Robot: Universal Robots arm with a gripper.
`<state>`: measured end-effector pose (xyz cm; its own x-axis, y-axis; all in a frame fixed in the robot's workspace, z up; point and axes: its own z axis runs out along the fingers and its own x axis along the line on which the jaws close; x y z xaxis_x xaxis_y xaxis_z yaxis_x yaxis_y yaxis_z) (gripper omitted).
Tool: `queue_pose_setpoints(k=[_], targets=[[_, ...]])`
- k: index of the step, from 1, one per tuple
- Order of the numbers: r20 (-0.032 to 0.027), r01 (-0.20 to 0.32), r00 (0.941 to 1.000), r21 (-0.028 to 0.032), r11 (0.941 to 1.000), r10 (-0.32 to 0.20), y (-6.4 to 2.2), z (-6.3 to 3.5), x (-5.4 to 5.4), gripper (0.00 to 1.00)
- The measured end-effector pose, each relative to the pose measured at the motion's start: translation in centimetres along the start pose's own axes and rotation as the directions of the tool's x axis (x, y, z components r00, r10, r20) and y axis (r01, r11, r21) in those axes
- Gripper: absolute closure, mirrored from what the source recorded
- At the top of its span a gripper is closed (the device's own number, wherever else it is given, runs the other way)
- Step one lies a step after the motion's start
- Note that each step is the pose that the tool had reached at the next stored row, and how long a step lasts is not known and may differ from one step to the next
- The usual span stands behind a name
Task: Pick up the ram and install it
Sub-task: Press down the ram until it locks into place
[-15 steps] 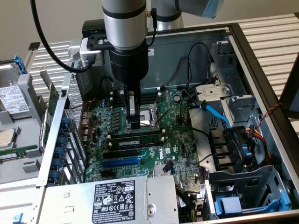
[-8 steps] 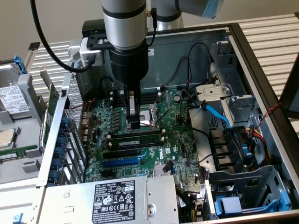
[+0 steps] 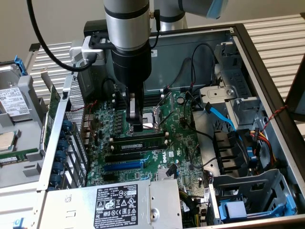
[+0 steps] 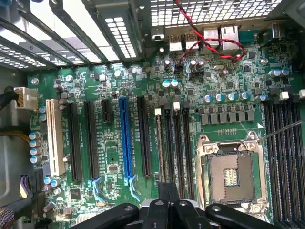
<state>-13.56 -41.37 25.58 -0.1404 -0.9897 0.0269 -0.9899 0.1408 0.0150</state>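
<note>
Dark-green ram (image 3: 138, 141) | seated edgewise at gripper's (image 3: 137, 128) six o'clock | light, stiff, fragile; hold long edges | pincer pressed together, empty

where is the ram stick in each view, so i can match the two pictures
Exterior view: the ram stands in a black slot mid-motherboard, between the gripper and the blue slot.
Wrist view: the ram is seen edge-on as a thin strip, between the blue slot and the CPU socket.
Shared landmark: the blue slot, a few slots away from the ram.
</note>
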Motion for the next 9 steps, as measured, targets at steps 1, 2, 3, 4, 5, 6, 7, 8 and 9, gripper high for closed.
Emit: queue_pose_setpoints(k=[1, 2, 3, 4, 5, 6, 7, 8, 9], targets=[[0.0002, -0.015, 0.9999, -0.0004, 0.9999, 0.015, 0.00, 0.00, 0.00, 0.89], [0.0005, -0.032, 0.9995, -0.0009, 0.9995, 0.032, 0.00, 0.00, 0.00, 0.89], [0.0007, -0.048, 0.9989, -0.0013, 0.9989, 0.048, 0.00, 0.00, 0.00, 0.89], [0.0009, -0.063, 0.9980, -0.0017, 0.9980, 0.063, 0.00, 0.00, 0.00, 0.89], [0.0011, -0.078, 0.9969, -0.0022, 0.9969, 0.078, 0.00, 0.00, 0.00, 0.89], [0.0013, -0.094, 0.9956, -0.0026, 0.9956, 0.094, 0.00, 0.00, 0.00, 0.89], [0.0015, -0.107, 0.9943, -0.0030, 0.9943, 0.107, 0.00, 0.00, 0.00, 0.89], [0.0016, -0.122, 0.9926, -0.0034, 0.9925, 0.122, 0.00, 0.00, 0.01, 0.89], [0.0018, -0.136, 0.9907, -0.0038, 0.9907, 0.136, 0.00, 0.00, 0.00, 0.89]])
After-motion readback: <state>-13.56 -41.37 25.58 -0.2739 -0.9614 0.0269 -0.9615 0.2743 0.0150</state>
